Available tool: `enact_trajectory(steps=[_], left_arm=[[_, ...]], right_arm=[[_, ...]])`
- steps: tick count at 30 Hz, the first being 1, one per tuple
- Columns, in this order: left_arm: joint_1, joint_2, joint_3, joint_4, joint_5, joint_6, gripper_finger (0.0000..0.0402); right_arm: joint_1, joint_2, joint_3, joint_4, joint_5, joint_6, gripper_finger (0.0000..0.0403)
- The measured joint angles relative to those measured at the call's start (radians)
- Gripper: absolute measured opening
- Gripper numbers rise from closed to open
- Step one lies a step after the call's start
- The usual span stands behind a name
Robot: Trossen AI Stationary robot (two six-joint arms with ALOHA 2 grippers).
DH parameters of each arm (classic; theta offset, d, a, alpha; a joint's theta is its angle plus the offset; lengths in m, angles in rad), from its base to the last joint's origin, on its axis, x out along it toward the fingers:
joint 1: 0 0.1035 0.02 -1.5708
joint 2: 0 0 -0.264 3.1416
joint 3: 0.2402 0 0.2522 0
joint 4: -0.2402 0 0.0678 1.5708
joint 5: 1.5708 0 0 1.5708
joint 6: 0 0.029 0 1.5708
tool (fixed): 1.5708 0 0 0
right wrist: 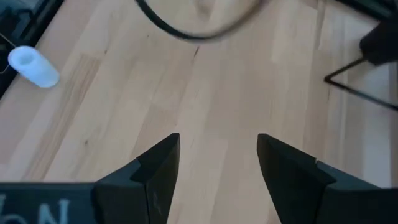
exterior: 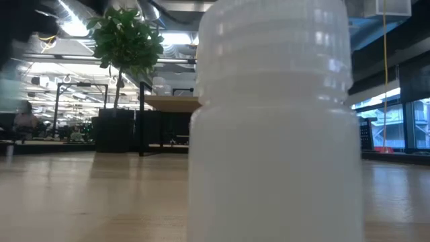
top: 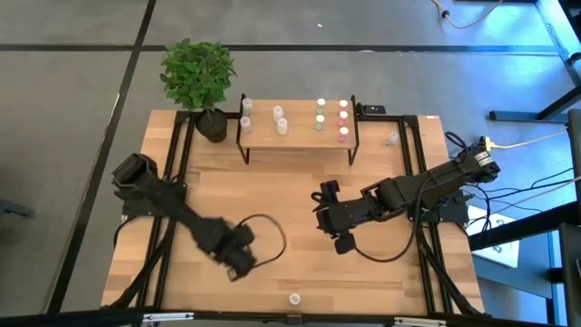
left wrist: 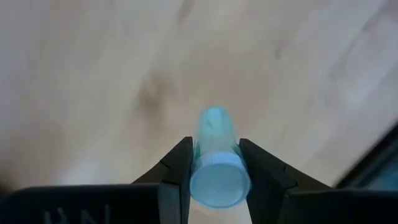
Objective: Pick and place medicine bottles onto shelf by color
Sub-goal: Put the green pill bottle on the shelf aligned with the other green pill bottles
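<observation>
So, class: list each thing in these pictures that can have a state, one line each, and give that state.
left gripper: shut on a bottle, over the table's near left part
held bottle: clamped between the fingers, cap toward the camera
right gripper: open, empty, over mid-table
shelf: carrying upright bottles, white caps left, green and pink right
bottle at near edge: upright, untouched
bottle beside shelf: on the table, not shelved

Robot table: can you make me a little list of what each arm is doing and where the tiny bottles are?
left gripper: shut on a white-capped bottle, near the table's front left
right gripper: open, empty, over mid-table
shelf: at the back, bottles in colour groups
green-capped pair: beside the pink-capped ones
loose bottle: at the front edge
another loose bottle: right of the shelf
plant: back left corner
</observation>
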Motion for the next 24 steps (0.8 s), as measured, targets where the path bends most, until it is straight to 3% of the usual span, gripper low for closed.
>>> enact_trajectory(steps=[12, 24], left_arm=[[0.327, 0.0, 0.0, 0.107, -0.001, 0.529, 0.0096], [0.534, 0.0, 0.0, 0.321, -0.025, 0.838, 0.0096]], right_arm=[[0.0, -0.079, 0.0, -0.097, -0.002, 0.077, 0.0217], [0.0, -0.138, 0.0, -0.116, 0.0, 0.076, 0.0217]])
